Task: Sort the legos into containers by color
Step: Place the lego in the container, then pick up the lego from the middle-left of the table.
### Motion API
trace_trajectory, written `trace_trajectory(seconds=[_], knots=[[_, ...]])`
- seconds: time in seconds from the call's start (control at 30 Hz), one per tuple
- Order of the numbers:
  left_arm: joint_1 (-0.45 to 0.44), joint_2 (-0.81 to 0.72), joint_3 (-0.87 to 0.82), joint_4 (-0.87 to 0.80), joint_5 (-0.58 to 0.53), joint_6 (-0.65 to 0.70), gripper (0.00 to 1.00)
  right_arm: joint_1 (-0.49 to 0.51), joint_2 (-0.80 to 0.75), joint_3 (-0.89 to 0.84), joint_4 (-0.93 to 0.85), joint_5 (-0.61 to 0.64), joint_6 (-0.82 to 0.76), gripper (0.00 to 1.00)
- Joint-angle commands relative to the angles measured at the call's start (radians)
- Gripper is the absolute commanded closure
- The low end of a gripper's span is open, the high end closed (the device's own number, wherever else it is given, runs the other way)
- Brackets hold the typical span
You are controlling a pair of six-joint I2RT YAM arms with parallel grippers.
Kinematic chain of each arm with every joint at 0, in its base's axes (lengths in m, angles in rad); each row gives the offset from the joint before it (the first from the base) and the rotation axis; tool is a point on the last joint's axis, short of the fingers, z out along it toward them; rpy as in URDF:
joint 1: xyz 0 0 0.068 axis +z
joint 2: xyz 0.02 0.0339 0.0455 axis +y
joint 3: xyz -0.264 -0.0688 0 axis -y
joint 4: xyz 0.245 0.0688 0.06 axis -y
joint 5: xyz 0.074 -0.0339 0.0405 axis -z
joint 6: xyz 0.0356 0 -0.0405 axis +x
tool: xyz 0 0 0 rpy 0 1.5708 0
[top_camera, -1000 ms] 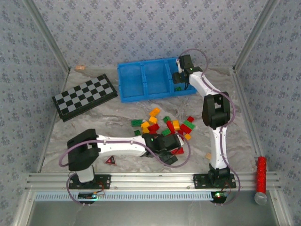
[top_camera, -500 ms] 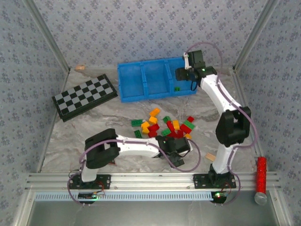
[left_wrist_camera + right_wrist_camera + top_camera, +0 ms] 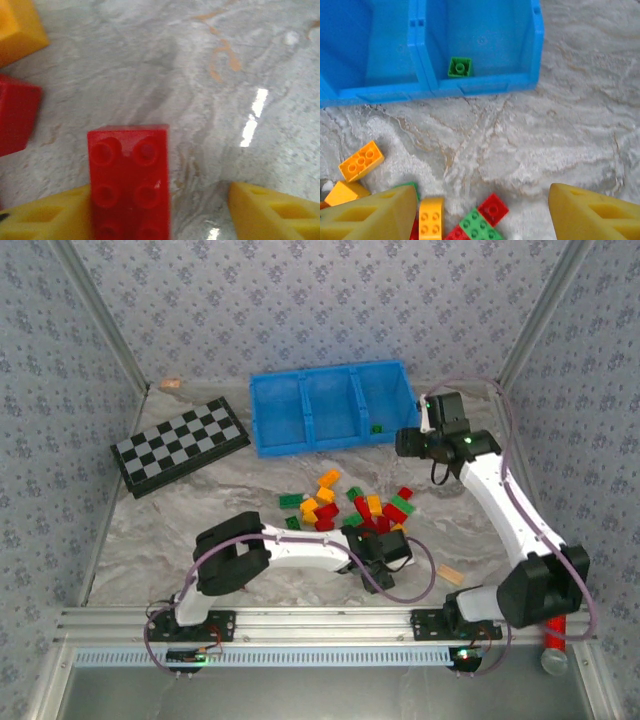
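Observation:
The legos (image 3: 352,508) lie in a loose red, green and orange pile mid-table. My left gripper (image 3: 388,548) is low at the pile's near right edge. In the left wrist view a red brick (image 3: 129,180) lies against the left finger (image 3: 45,217) of the gripper (image 3: 160,200), with a clear gap to the right finger, so it is open. The containers are one blue tray (image 3: 332,445) with three compartments, and a green brick (image 3: 459,67) lies in the right one. My right gripper (image 3: 482,200) hangs open and empty above bare table between tray and pile.
A checkered board (image 3: 180,445) lies at the far left. A tan wooden block (image 3: 451,574) sits near the right arm's base, and a red cylinder (image 3: 553,612) rests on the frame at the right. Metal posts fence the table's sides.
My right gripper has drawn back from the tray's right compartment, moving right and nearer. The left gripper has slid right along the pile, and its jaws have narrowed around the red brick.

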Motion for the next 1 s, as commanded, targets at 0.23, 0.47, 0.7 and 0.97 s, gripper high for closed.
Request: trace_trajectory(seconds=[0.23, 0.47, 0.7, 0.97], knots=[[0.001, 0.045, -0.034, -0.089, 0.111, -0.085, 0.63, -0.078, -0.195, -0.148, -0.165, -0.104, 0.163, 0.28], [0.043, -0.088, -0.112, -0.092, 0.157, -0.192, 0.78, -0.071, -0.28, -0.263, -0.183, -0.201, 0.254, 0.27], [0.151, -0.335, -0.152, -0.187, 0.18, -0.222, 0.81, -0.061, -0.329, -0.381, -0.162, -0.247, 0.25, 0.25], [0.404, -0.523, -0.029, -0.324, 0.137, -0.187, 0.81, -0.008, -0.302, -0.522, -0.048, -0.241, 0.333, 0.25]])
